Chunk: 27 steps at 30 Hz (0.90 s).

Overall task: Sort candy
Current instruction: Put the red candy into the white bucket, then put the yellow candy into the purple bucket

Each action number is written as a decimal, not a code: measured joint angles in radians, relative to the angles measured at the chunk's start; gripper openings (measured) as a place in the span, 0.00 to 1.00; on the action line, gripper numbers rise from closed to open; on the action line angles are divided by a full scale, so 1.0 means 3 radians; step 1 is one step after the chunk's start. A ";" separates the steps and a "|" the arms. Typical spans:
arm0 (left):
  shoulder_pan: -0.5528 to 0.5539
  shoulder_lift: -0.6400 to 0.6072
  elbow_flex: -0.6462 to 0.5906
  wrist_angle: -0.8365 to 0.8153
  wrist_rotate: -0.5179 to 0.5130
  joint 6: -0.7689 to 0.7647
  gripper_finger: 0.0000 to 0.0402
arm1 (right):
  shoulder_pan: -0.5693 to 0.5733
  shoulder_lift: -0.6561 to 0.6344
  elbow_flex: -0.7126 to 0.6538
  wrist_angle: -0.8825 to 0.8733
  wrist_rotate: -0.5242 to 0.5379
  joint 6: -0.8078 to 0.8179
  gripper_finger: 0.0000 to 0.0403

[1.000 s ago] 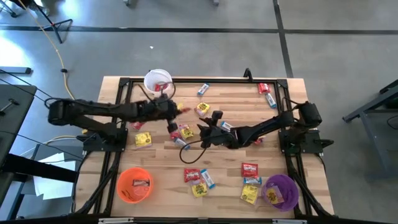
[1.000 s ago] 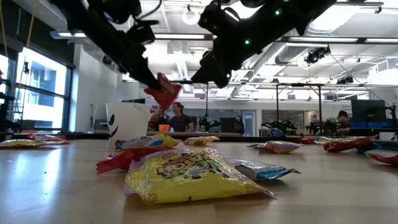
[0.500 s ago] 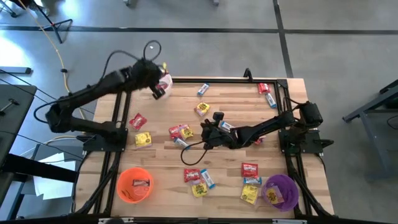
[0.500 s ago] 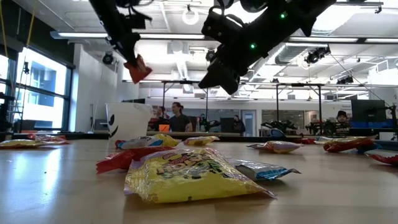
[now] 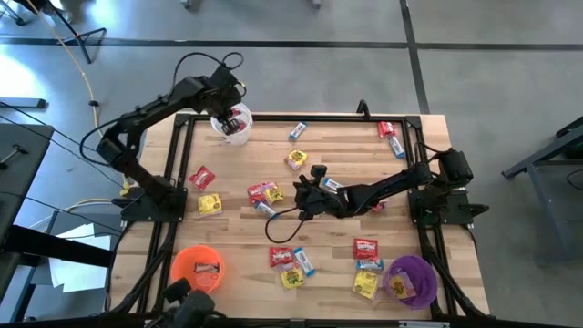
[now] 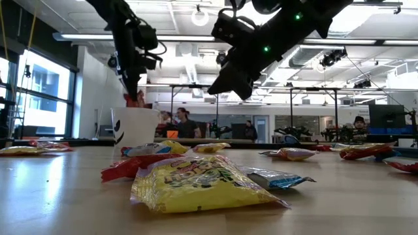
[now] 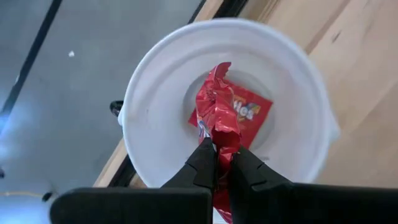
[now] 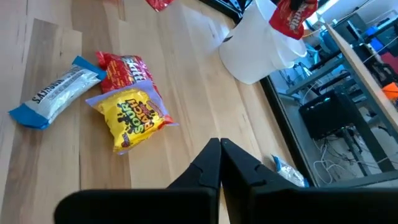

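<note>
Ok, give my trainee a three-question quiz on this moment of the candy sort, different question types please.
1. True or false: the left tool holds a red candy packet over the white cup.
2. What lies in the orange cup? A) a red packet B) a blue-and-white bar C) nothing
3. Fill in: the right tool is shut and holds ____.

Key: 1 true; a second red packet already lies in the cup's bottom. 2 B. 3 nothing; it hangs above the table middle.
</note>
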 joint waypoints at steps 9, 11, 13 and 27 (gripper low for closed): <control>0.0082 0.0151 0.0003 0.0045 0.0195 0.0083 0.02 | -0.0100 0.0000 -0.0001 -0.0029 -0.0494 0.0214 0.00; 0.0069 0.0146 0.0004 0.0083 0.0198 0.0075 0.05 | -0.0123 0.0000 -0.0001 -0.0051 -0.0570 0.0254 0.00; 0.0052 0.0137 0.0003 0.0104 0.0199 0.0059 0.10 | -0.0148 0.0001 -0.0003 -0.0073 -0.0647 0.0327 0.00; -0.0167 -0.0437 -0.0134 0.0289 0.0352 -0.0041 0.30 | -0.0388 0.0188 -0.0003 0.0046 -0.1237 0.0859 0.11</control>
